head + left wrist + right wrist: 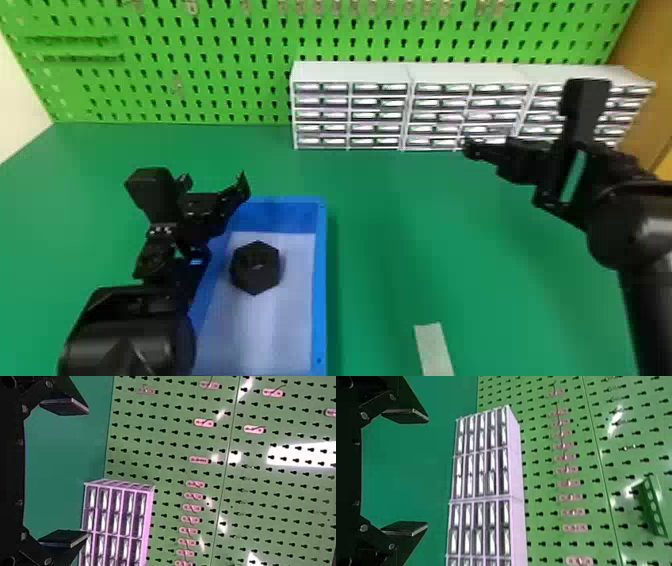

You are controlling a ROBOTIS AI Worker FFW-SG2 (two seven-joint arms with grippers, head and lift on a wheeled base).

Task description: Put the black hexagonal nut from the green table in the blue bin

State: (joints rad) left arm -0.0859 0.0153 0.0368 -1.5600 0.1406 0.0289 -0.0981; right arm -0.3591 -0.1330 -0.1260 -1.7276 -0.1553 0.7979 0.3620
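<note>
Blue rectangular open-topped bin (321, 280): toward the robot's left, its long axis running away from the robot, probably laid so for easy reach from above.

Pale flat strip (434, 350): on the green flat-topped table (450, 250), right of the bin and apart from it; perhaps a position mark.

Black hexagonal nut (256, 267): inside the bin, on the whitish floor, toward the far end and nearer the left wall. It seems to lie flat because a broad face gives it a steady seat. One corner points to the far wall, the opposite one back toward the robot. No side-to-side length stands out; its hole axis, I judge, is upright, though the hole itself is hard to tell.

Black two-fingered left gripper (87, 473): by the bin's far left corner, released, fingers wide apart with nothing between; as the nut is binned, there is nothing to grip. Backing off calls for care, since a brush could shift the bin.

Black two-fingered right gripper (427, 472): over the table's right side, also spread and empty, presumably kept out of the way.

White many-drawered cabinets (350, 115): side by side along the table's back.

Green perforated pegboard (200, 65): upright behind, likely for hanging tools.
</note>
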